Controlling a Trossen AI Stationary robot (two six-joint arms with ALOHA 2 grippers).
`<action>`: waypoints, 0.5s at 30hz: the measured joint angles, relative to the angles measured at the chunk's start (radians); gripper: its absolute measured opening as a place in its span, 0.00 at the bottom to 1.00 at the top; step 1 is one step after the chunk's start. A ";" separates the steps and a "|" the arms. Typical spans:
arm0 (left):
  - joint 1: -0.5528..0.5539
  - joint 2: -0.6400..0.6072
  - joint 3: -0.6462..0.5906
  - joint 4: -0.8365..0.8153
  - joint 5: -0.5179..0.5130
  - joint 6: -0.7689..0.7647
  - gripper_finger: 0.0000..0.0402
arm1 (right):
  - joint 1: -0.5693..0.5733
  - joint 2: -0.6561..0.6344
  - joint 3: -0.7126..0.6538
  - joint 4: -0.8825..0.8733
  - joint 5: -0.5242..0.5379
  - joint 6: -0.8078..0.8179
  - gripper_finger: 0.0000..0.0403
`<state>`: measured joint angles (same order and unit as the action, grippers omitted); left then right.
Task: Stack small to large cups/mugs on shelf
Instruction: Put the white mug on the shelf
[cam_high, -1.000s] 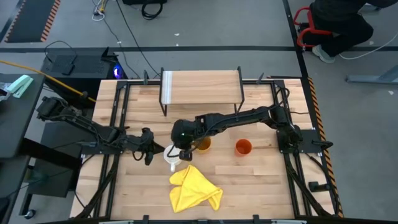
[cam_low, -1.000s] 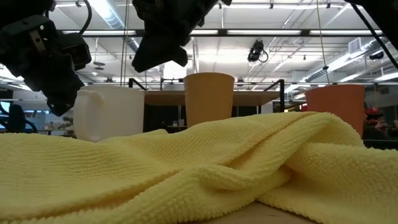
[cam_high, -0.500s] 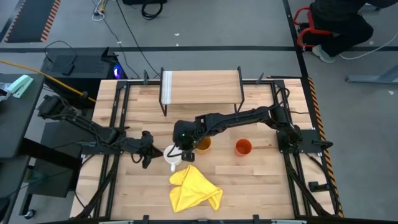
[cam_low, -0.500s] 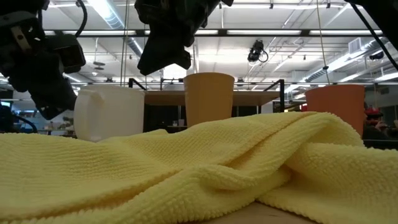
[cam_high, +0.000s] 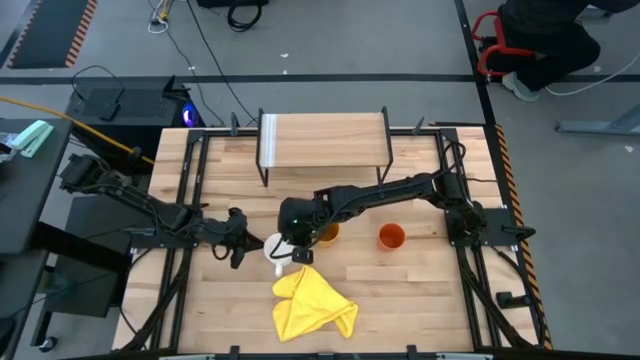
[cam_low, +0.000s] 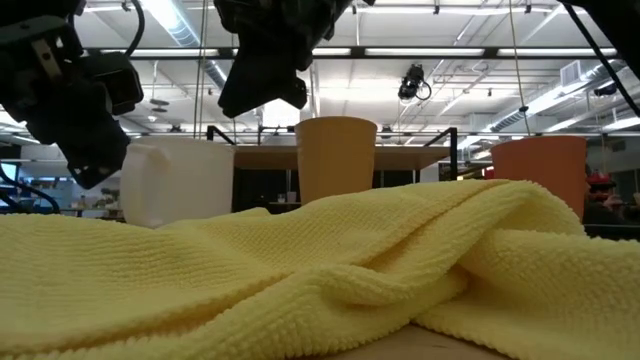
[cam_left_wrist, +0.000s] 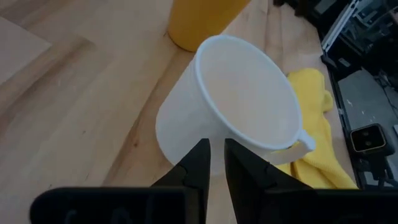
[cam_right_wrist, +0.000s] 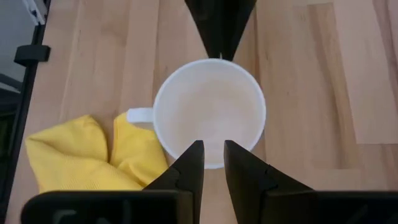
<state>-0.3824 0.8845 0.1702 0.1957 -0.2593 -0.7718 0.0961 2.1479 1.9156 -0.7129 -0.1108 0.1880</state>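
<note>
The white mug (cam_high: 276, 246) stands upright on the table just beyond the yellow cloth (cam_high: 312, 305), its handle (cam_right_wrist: 138, 115) pointing toward the cloth. The yellow-orange cup (cam_high: 326, 232) and the red-orange cup (cam_high: 391, 237) stand to its right. The shelf (cam_high: 323, 139) is at the far side, bare. My left gripper (cam_left_wrist: 217, 149) is slightly open and points slanting down at the mug's left wall (cam_left_wrist: 180, 124). My right gripper (cam_right_wrist: 211, 149) is slightly open and hangs above the mug's rim (cam_low: 175, 140), pointing down, clear of it. My left gripper has its slightly parted fingertips (cam_left_wrist: 202, 149) right at the mug's outer wall below the rim, coming slanting down from the table's left. I cannot tell whether they touch the wall. The mug stands upright on the table.
The yellow cloth lies crumpled at the near side, close to the mug and filling the front of the low view (cam_low: 330, 270). Black frame rails (cam_high: 185, 200) run along both table sides. A person (cam_high: 545, 30) sits beyond the far right corner.
My left gripper drew back a little toward the table's left, then came back toward the mug. My right gripper drifted slightly toward the near edge above the mug. The cups and the cloth kept their places.
</note>
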 joint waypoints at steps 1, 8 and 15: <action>0.000 0.000 0.000 0.006 0.000 0.003 0.15 | -0.001 0.000 0.000 0.000 0.003 0.005 0.18; 0.000 0.000 0.000 0.030 0.000 0.025 0.14 | -0.002 0.000 0.000 -0.002 0.006 0.014 0.18; 0.000 0.036 0.000 0.046 -0.006 0.034 0.15 | 0.009 0.000 0.000 -0.035 0.009 0.019 0.18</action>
<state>-0.3824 0.9208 0.1703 0.2418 -0.2658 -0.7379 0.1047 2.1479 1.9156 -0.7480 -0.1020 0.2066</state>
